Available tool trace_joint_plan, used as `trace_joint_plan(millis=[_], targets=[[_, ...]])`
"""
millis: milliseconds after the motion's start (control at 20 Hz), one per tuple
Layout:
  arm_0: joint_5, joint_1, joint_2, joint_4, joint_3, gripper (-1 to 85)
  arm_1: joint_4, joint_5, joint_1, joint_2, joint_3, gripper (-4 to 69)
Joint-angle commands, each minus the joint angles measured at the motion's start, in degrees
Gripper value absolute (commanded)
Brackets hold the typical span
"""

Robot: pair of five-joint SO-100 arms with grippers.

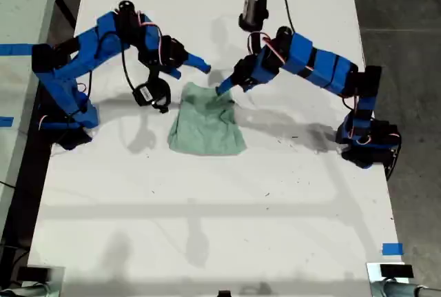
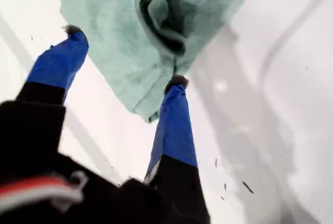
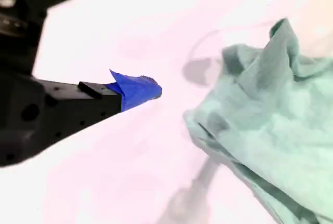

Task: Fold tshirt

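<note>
Honestly, small pale mint-green heathered cloth tshirt (image 1: 207, 121) lying bunched on white table (image 1: 207, 228), soft and floppy (probably weighs nothing). My first gripper (image 2: 125, 55) spread wide over a hem corner, pinching nothing. My second gripper (image 3: 143, 90) just beside the cloth, fingers wide open. Best grabbed at corners.
</note>
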Motion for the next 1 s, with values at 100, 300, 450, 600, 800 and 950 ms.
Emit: trace_joint_plan(millis=[100, 300, 450, 600, 800, 950], targets=[[2.46, -7.73, 19.6, -1.14, 11.25, 35.8, -2.11, -3.43, 8.44, 28.56, 22.32, 27.6], [2.46, -8.0, 37.53, -12.39, 36.47, 31.0, -5.98, -3.69, 12.3, 53.0, 48.96, 25.8], [1.76, -7.73, 51.24, -18.81, 53.79, 12.0, -6.94, -0.18, 10.99, 69.87, 66.27, 12.7], [0.26, -3.96, 64.34, -26.72, 69.17, 1.4, -7.29, 7.65, 7.29, 90.09, 83.94, 2.2], [-5.8, 1.41, 83.5, -34.28, 88.77, 0.1, -8.7, 16.61, -3.25, 111.62, 102.39, -0.8], [-11.6, 5.8, 100.72, -37.53, 103.71, 0.1, -11.16, 20.57, -6.33, 114.96, 106.44, -0.8]])
